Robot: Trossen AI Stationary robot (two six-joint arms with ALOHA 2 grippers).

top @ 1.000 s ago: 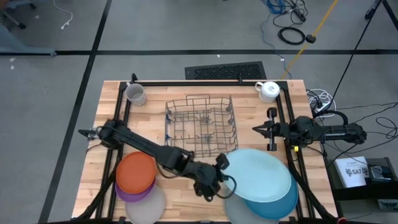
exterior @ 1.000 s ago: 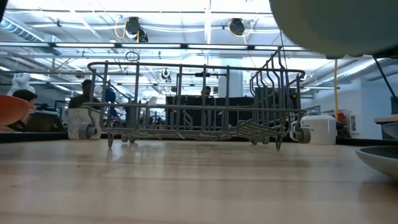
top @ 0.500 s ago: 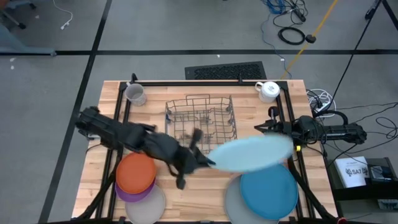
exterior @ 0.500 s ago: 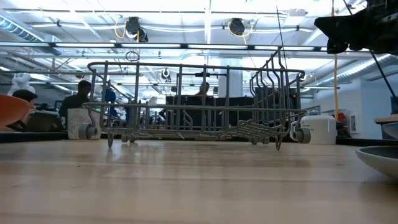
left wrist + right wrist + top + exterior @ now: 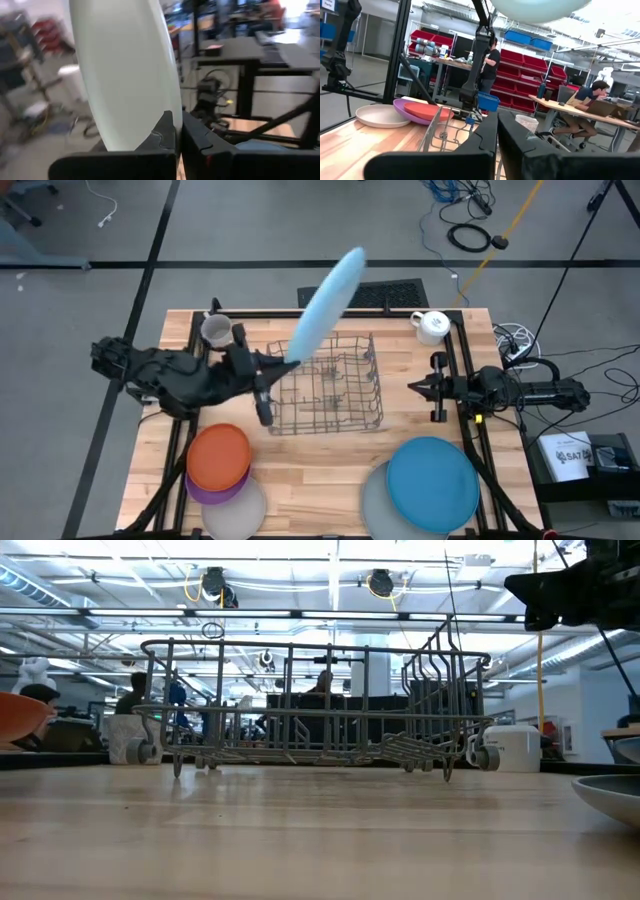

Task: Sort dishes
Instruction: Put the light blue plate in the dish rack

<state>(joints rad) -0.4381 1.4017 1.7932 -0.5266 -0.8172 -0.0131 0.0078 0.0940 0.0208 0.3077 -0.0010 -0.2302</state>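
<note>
Left end effector (image 5: 272,364) clamped on the rim of a light blue plate (image 5: 326,305), held on edge, tilted, above the wire rack (image 5: 325,383). Right end effector (image 5: 414,387) pressed together, holding nothing, beside the rack's right side. Darker blue plate (image 5: 432,484) lies on a whitish plate at front right of the surface (image 5: 320,480); orange plate (image 5: 218,457) tops a purple one at front left.

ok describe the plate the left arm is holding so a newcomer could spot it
Find the wire dish rack mid-table. Above its left end the left gripper jaws pinch a large light blue plate by its rim. It is the only plate tilted up in the air; the others lie stacked flat.
</note>
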